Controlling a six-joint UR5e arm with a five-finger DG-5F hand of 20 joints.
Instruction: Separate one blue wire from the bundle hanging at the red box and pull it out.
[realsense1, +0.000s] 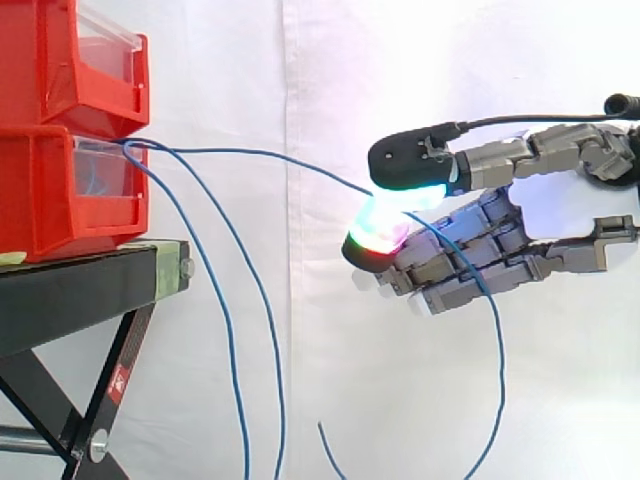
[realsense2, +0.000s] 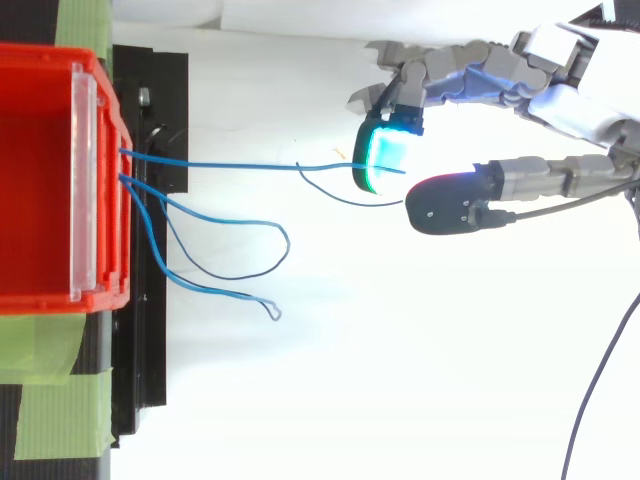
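A blue wire (realsense1: 250, 153) runs nearly taut from the lower red bin (realsense1: 50, 190) rightward to my hand (realsense1: 470, 250). The hand is shut on it, pinching it between the thumb pad above and a glowing fingertip (realsense1: 375, 235) below. Past the pinch the wire drops in a long arc below the hand. From above, the same wire (realsense2: 220, 164) goes straight from the bin front (realsense2: 100, 170) to the green-lit fingertip (realsense2: 385, 155) of the hand (realsense2: 560, 100). The other blue wires (realsense1: 225, 320) hang slack from the bin, looping in the top view (realsense2: 270, 240).
A second red bin (realsense1: 60, 60) is stacked on the lower one. Both rest on a black stand (realsense1: 70, 290) with green tape (realsense2: 50, 390) on it. A white curtain hangs behind.
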